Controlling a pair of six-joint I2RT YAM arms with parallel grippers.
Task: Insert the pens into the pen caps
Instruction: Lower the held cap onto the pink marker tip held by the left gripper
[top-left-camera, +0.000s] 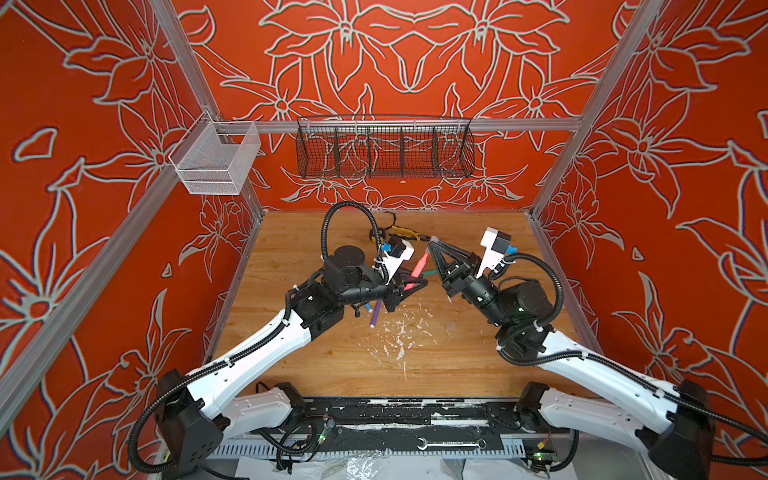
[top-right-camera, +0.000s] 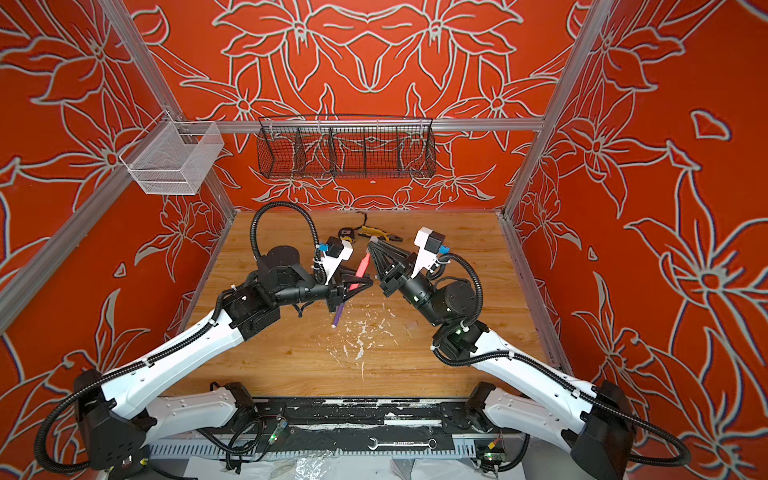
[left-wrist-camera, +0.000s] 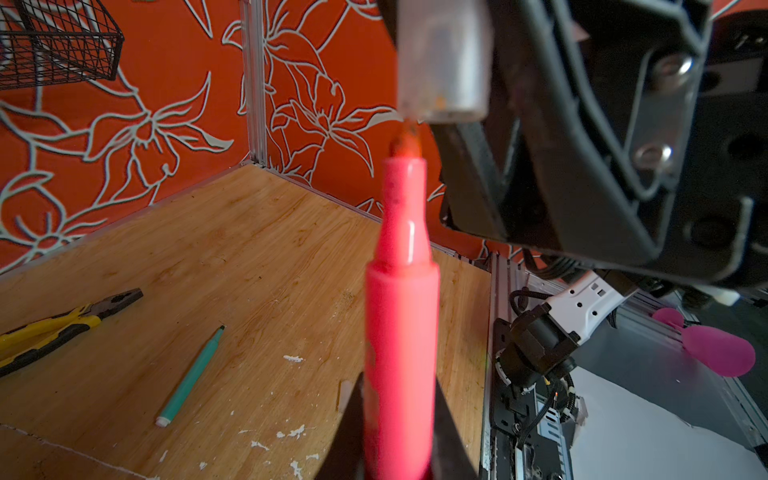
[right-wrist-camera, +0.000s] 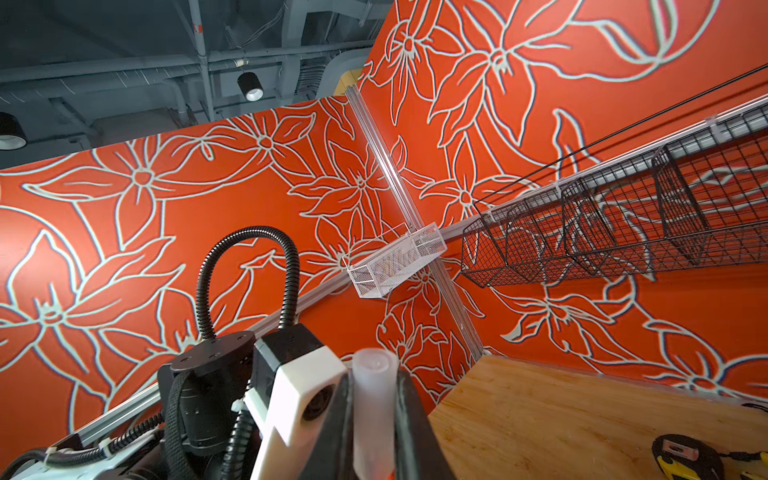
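Clearly, the left fingers (left-wrist-camera: 451, 444) are clamped on the pink-red pen (left-wrist-camera: 401, 332) low on its barrel. That end is cut off at the frame edge in the left wrist view, and the pen is blurred there. The right fingers (right-wrist-camera: 407, 415) are pinched together on a clear cap (right-wrist-camera: 374, 386), whose lower part is hidden between them.

Both are held above the surface (top-left-camera: 291, 257), about midway between its side edges and nearer the far edge. The pen's tip sits just beside the cap's open mouth, not inside it. Blur makes it impossible to tell whether they touch.

In both top views a purple pen (top-left-camera: 376, 313) lies flat near the middle of the surface, its upper end hidden under the left arm. Beside it only a short blue stub (top-left-camera: 368, 307) shows. A green pen (left-wrist-camera: 191, 376) lies flat and apart from the yellow-and-black pliers (left-wrist-camera: 62, 324). In a top view it is mostly covered by the right arm. The pliers lie near the far edge, with a tape measure (top-right-camera: 347, 235) just beside them. White flecks (top-left-camera: 399, 332) dot the surface toward the near edge.
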